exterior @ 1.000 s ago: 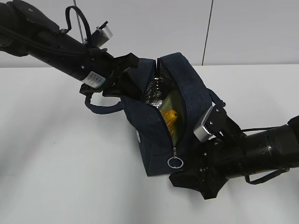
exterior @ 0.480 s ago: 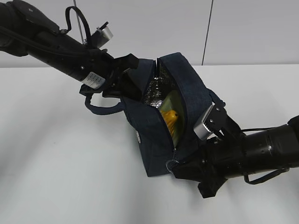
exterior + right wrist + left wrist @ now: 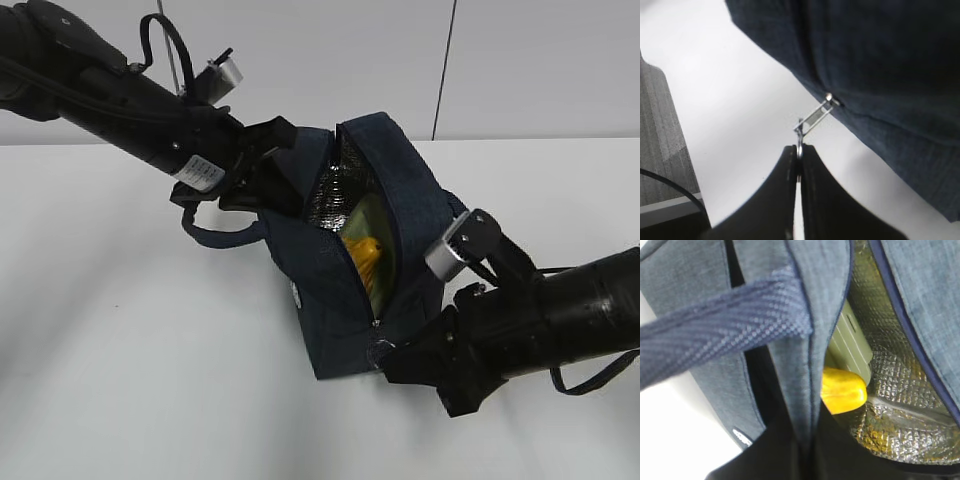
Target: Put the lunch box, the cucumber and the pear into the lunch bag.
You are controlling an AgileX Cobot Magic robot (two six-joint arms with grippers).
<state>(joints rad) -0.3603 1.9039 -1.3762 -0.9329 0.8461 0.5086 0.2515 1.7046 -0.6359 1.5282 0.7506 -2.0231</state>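
Observation:
The navy lunch bag [image 3: 330, 270] stands open on the white table, silver foil lining showing. Inside, the yellow-orange pear [image 3: 362, 255] lies against the sage-green lid of the lunch box [image 3: 372, 225]; both also show in the left wrist view, the pear [image 3: 842, 390] and the lunch box [image 3: 850, 347]. The cucumber is hidden. My left gripper [image 3: 262, 175] is shut on the bag's left wall at the rim [image 3: 807, 440]. My right gripper [image 3: 392, 355] is shut on the zipper's ring pull [image 3: 799, 145] at the bag's near bottom corner.
A loop handle [image 3: 215, 230] hangs off the bag's left side and crosses the left wrist view [image 3: 725, 327]. A grey object [image 3: 660, 130] stands at the left edge of the right wrist view. A white wall rises behind the table.
My right gripper moved in from below the bag's corner and closed on the ring pull, which earlier hung free. The left arm and the bag stayed put.

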